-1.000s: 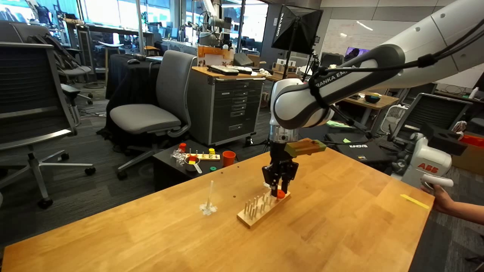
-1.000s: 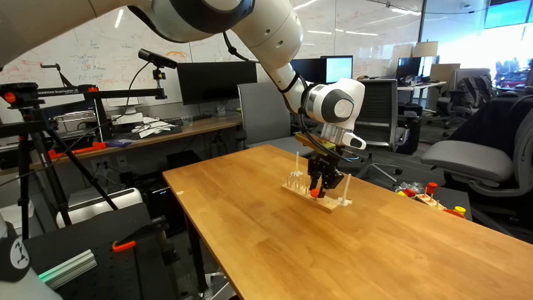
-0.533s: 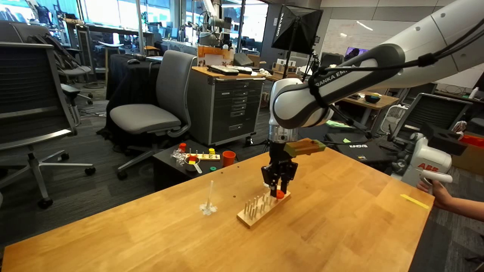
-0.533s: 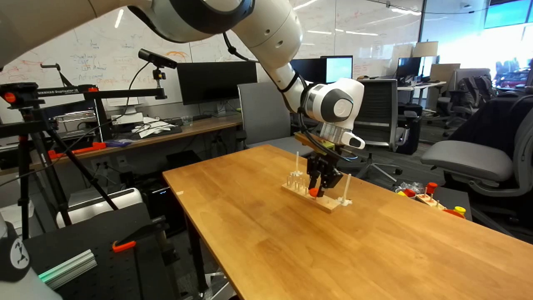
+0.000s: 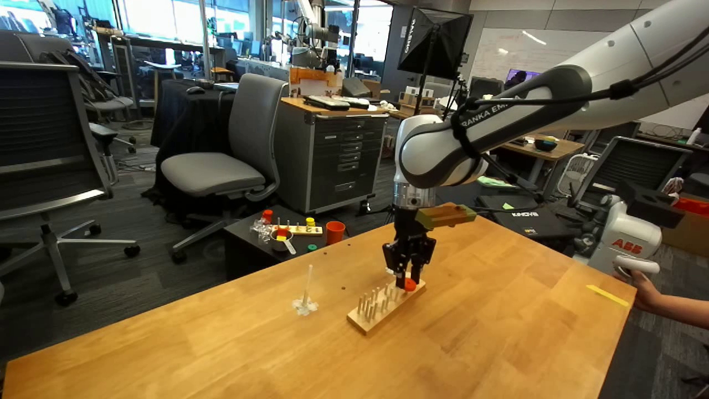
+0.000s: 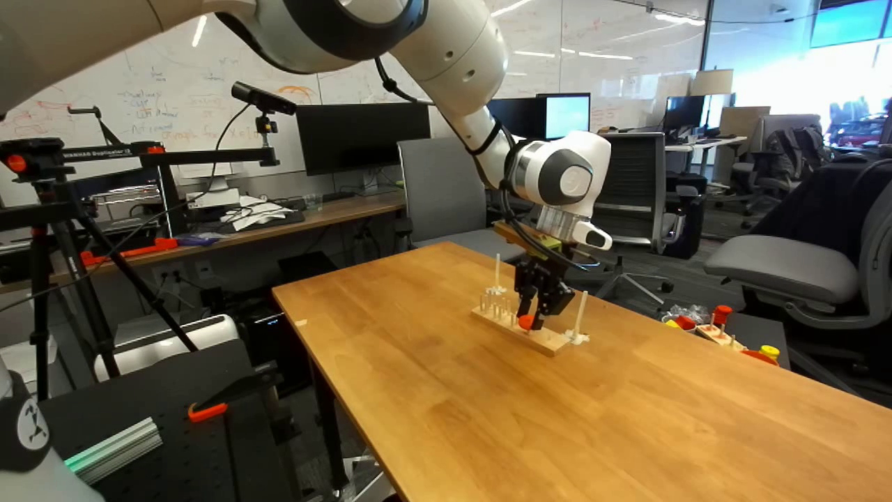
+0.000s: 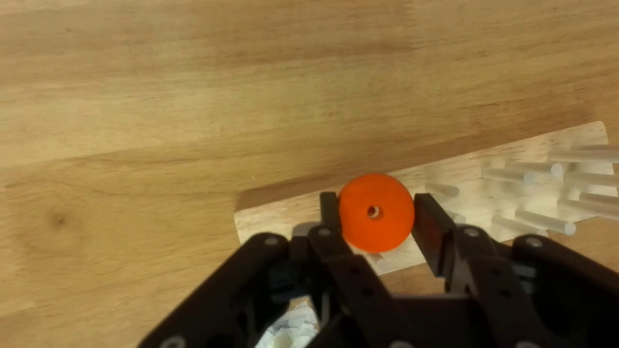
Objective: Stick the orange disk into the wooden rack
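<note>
Since second ago, Robotiq gripper and orange disk shift only slightly, together, over wooden peg rack below. Gripper grasps disk, rim pinched between both fingertips, central hole facing up. Dowel pegs stand just beyond one fingertip. Peg under hole: cannot tell; likely alignment or seating. Best: centre hole over peg, hold disk level, press down gently, clear neighbouring pegs, let go once disk sits flat.
</note>
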### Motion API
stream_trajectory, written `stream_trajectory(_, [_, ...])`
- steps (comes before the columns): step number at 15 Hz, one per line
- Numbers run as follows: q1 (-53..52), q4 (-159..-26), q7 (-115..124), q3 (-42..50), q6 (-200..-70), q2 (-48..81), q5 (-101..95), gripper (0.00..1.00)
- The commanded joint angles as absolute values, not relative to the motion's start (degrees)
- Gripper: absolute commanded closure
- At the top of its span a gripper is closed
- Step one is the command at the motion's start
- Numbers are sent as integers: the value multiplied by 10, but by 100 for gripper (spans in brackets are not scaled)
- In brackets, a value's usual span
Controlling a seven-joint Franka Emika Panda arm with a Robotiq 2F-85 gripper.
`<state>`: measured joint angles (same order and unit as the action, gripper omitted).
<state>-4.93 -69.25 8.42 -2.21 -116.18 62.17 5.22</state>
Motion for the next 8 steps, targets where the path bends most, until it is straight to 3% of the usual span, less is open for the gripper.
stream_trajectory(1, [-39,-659,85,-30,-1138,640,65,83])
stream_trajectory(8, [-32,-651,84,-31,-1129,648,75,83])
